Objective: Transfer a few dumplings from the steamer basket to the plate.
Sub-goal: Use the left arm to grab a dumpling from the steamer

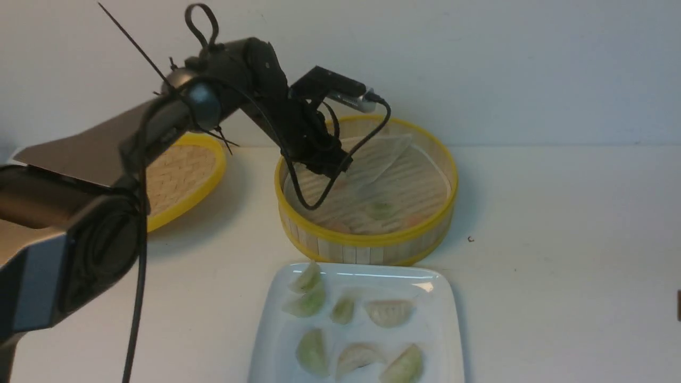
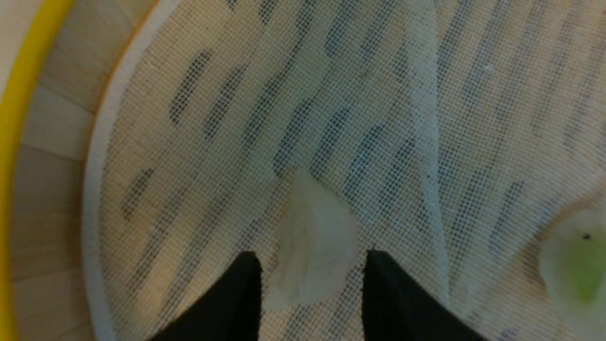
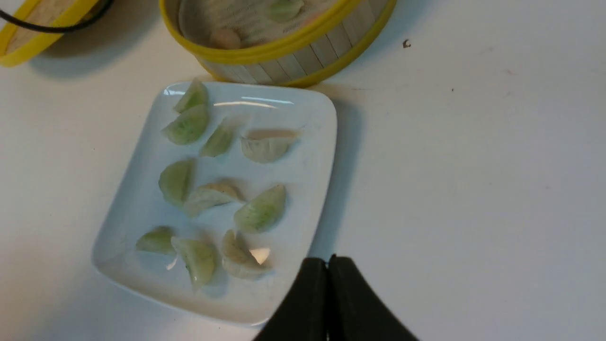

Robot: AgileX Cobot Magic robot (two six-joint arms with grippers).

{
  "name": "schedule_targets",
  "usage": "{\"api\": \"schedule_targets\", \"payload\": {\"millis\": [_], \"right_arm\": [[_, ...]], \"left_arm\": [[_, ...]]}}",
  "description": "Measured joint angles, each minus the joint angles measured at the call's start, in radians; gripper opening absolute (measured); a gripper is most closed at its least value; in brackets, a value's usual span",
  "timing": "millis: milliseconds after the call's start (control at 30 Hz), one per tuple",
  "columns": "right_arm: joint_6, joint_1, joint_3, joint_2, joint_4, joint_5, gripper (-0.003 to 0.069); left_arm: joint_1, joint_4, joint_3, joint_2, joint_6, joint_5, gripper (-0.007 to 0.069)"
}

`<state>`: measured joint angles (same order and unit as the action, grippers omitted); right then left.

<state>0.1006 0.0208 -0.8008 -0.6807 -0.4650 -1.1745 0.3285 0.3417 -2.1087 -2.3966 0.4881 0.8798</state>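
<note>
The steamer basket [image 1: 372,240] stands behind the plate [image 1: 439,332]. My left gripper [image 1: 331,173] reaches down into the basket. In the left wrist view it [image 2: 312,258] is open, its two black fingers on either side of a pale dumpling [image 2: 313,246] lying on the mesh liner, with small gaps on both sides. A green dumpling [image 2: 577,267] lies nearby and also shows in the front view [image 1: 380,208]. Several dumplings [image 1: 309,303] lie on the plate. My right gripper [image 3: 327,259] is shut and empty, above the table beside the plate's edge [image 3: 326,142].
The shallow woven lid [image 1: 186,175] lies left of the basket, under my left arm. The liner's folded flap [image 1: 383,151] rises at the basket's back. The basket wall [image 2: 52,142] is close to my left gripper. Bare white table lies to the right of the plate.
</note>
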Motion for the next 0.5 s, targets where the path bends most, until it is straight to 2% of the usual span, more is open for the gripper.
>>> {"api": "schedule_targets", "payload": {"millis": [100, 233, 333, 433, 500], "right_arm": [[-0.001, 0.0, 0.0, 0.0, 0.011, -0.025, -0.001], [-0.002, 0.0, 0.0, 0.0, 0.022, -0.029, -0.001], [-0.003, 0.0, 0.0, 0.0, 0.022, -0.029, -0.001], [-0.003, 0.0, 0.0, 0.0, 0.022, -0.029, -0.001], [-0.003, 0.0, 0.0, 0.0, 0.022, -0.029, -0.001]], "left_arm": [[0.009, -0.006, -0.001, -0.023, 0.001, -0.025, 0.0358], [0.022, -0.028, -0.005, -0.042, 0.003, -0.038, 0.0362], [0.028, -0.054, -0.006, -0.045, -0.009, -0.05, 0.0307], [0.029, -0.071, -0.008, -0.045, -0.043, -0.054, 0.0195], [0.029, -0.081, -0.01, -0.04, -0.069, -0.039, 0.0194]]}}
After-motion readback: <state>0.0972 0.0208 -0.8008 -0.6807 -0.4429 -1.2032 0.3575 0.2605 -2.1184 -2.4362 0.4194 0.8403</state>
